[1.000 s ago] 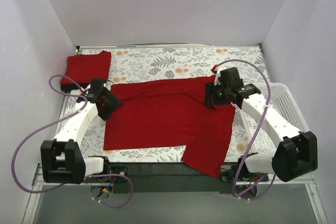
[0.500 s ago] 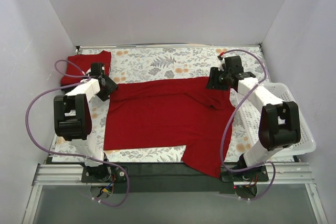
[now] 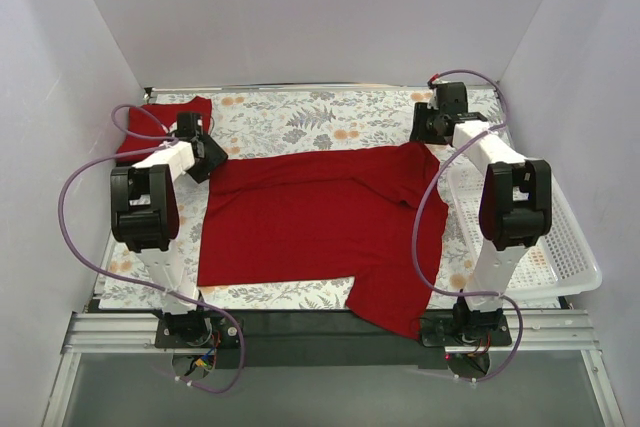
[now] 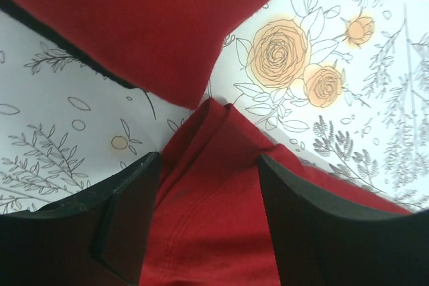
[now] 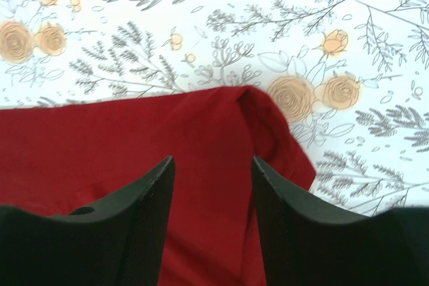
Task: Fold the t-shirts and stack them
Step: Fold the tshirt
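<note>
Red t-shirt [image 3: 320,212] spread flat, floral tablecloth [image 3: 330,117], folded red shirt [image 3: 170,112] far left

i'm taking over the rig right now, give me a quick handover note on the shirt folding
Left gripper: open, cloth of the spread red shirt between its fingers at the far left corner.
Right gripper: open, over the same shirt's far right corner.
The spread shirt lies mostly flat mid-table, one near corner past the near edge.
The folded red shirt sits at the table's far left corner.
Done: one shirt folded.
Left: fold the spread one and stack it on the folded one.
</note>
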Robot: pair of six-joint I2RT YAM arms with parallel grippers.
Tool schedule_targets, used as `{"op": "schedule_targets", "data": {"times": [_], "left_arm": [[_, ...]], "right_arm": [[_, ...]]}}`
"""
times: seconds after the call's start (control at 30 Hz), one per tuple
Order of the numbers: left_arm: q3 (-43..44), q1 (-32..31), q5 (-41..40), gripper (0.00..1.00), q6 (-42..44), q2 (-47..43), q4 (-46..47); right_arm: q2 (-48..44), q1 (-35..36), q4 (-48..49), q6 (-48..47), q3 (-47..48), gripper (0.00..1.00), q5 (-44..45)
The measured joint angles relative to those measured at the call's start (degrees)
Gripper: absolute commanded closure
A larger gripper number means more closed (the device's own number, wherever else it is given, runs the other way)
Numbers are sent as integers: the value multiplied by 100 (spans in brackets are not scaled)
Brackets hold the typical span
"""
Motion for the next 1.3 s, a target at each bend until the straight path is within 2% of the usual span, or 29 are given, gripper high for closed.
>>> {"op": "schedule_targets", "data": {"times": [0.2, 0.37, 0.43, 0.53, 0.57, 0.67, 0.7, 0.73, 0.8, 1.1, 1.23, 1.3], "left_arm": [[256, -114, -90, 43, 203, 286, 61], [396, -157, -188, 47, 289, 404, 83], [452, -173, -221, 48, 323, 452, 87], [476, -173, -264, 57, 358, 479, 85], [496, -173, -297, 63, 361, 505, 81], [570, -173, -378, 74, 404, 595, 94], [595, -173, -413, 83, 411, 621, 94], [625, -173, -459, 86, 398, 649, 96], [664, -173, -527, 90, 442, 697, 111], [693, -269, -903, 94, 667, 728, 341], [807, -291, -918, 91, 763, 855, 396], [892, -291, -916, 86, 811, 927, 415]], "right_arm": [[704, -299, -31, -72, 560, 56, -350], [1150, -356, -98, -44, 804, 59, -654], [1283, -358, -111, -26, 892, 64, -726], [1408, -365, -149, 24, 970, 70, -831], [1427, -367, -149, 42, 977, 72, -844], [1464, -400, -160, 57, 1001, 85, -905], [1475, -424, -160, 68, 1012, 93, -922], [1484, -457, -160, 57, 1016, 97, -942], [1484, -533, -166, 87, 1016, 99, -964], [1484, -977, -192, 227, 1016, 99, -968], [1508, -999, -216, 234, 1047, 99, -1027], [1554, -999, -229, 234, 1115, 98, -1091]]}}
